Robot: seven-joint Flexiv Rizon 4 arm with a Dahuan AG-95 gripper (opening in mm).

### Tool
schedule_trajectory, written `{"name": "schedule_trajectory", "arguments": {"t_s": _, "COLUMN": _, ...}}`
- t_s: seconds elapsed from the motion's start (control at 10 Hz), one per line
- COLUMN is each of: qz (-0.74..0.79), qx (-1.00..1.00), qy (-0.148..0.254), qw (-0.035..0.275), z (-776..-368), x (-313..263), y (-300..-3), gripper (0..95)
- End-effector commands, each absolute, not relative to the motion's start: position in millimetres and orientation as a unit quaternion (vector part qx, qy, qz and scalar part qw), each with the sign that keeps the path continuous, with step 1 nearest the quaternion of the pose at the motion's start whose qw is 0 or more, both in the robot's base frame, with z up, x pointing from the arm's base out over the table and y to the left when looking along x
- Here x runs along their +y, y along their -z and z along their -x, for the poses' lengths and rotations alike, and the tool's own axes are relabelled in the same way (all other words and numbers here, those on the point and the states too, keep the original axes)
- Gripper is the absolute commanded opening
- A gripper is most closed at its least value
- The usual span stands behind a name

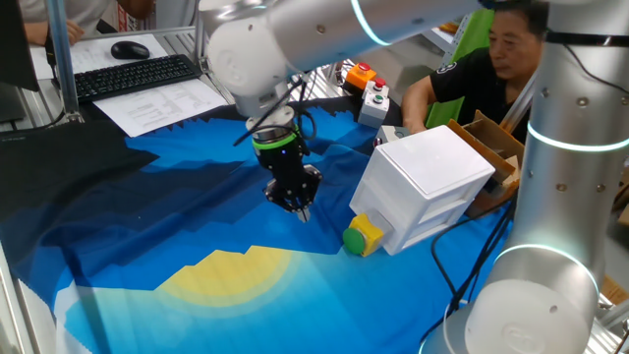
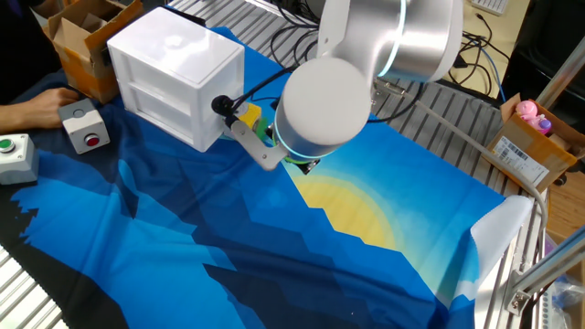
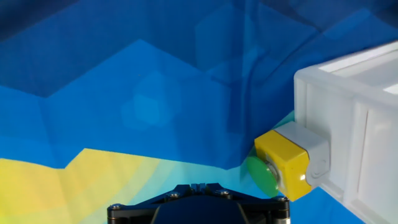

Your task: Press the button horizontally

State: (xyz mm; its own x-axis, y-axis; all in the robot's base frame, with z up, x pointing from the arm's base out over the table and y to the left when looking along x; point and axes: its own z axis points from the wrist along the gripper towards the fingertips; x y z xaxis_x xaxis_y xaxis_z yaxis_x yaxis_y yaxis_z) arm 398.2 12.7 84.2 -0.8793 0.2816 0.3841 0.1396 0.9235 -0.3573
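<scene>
Hanging above the blue and yellow cloth (image 1: 147, 236) in one fixed view, the black pincer (image 1: 303, 208) points down; the small round green button (image 1: 353, 239) in its yellow housing (image 1: 368, 232) sits to its right, low on the side face of the large white plastic box (image 1: 430, 182), apart from the fingertips. The other fixed view hides the pincer behind the arm's silver joint (image 2: 324, 102). The hand view shows the button ahead and right; finger spread cannot be told.

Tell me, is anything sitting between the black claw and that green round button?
Nothing: only bare blue cloth separates claw from button, seen in one fixed view.
</scene>
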Motion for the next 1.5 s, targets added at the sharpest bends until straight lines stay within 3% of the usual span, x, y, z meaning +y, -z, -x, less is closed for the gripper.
{"name": "schedule_trajectory", "arguments": {"t_s": 0.1, "qz": 0.109, "qx": -0.956, "qy": -0.161, "qw": 0.22, "z": -398, "x": 13, "y": -84, "gripper": 0.0}}
{"name": "schedule_trajectory", "arguments": {"t_s": 1.5, "qz": 0.039, "qx": -0.957, "qy": -0.195, "qw": 0.211, "z": -359, "x": -30, "y": -50, "gripper": 0.0}}
